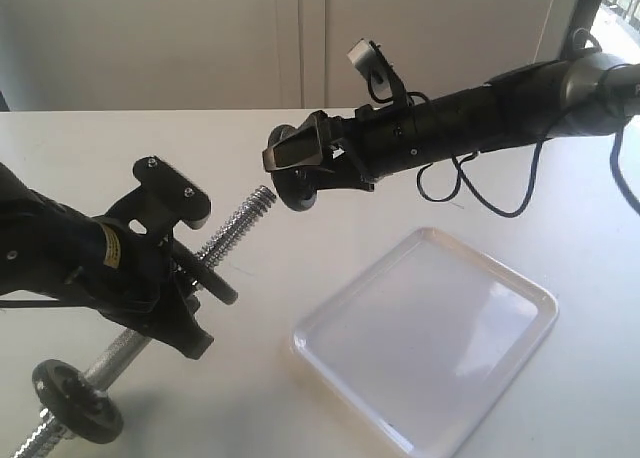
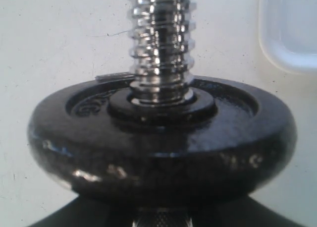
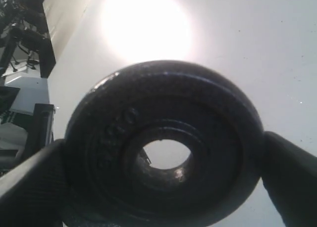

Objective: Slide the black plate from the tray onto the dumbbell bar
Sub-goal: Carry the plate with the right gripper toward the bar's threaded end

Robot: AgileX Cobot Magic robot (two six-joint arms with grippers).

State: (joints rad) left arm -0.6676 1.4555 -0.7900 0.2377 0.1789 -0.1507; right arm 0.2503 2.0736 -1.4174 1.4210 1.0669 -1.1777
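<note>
**Alignment of black plate with bar end**

Step in hand: presenting the plate to the thread. The right gripper (image 1: 303, 174) grasps the black plate (image 1: 298, 194) across its rim and holds it in the air above the table (image 1: 120, 148), clear of the tray (image 1: 430, 333), which lies empty toward the near edge. The left gripper (image 1: 185, 268) is clenched on the dumbbell bar (image 1: 245, 216) and holds it tilted, with the free threaded end raised toward the plate. A fitted disc (image 2: 163, 138) sits on the bar just beside this gripper. Plate and thread tip are near but apart.

Next move, as judged: centre the hole on the bar axis, match the plate's tilt to the bar, then advance along it. Misalignment risks the hub catching on the coarse thread.
</note>
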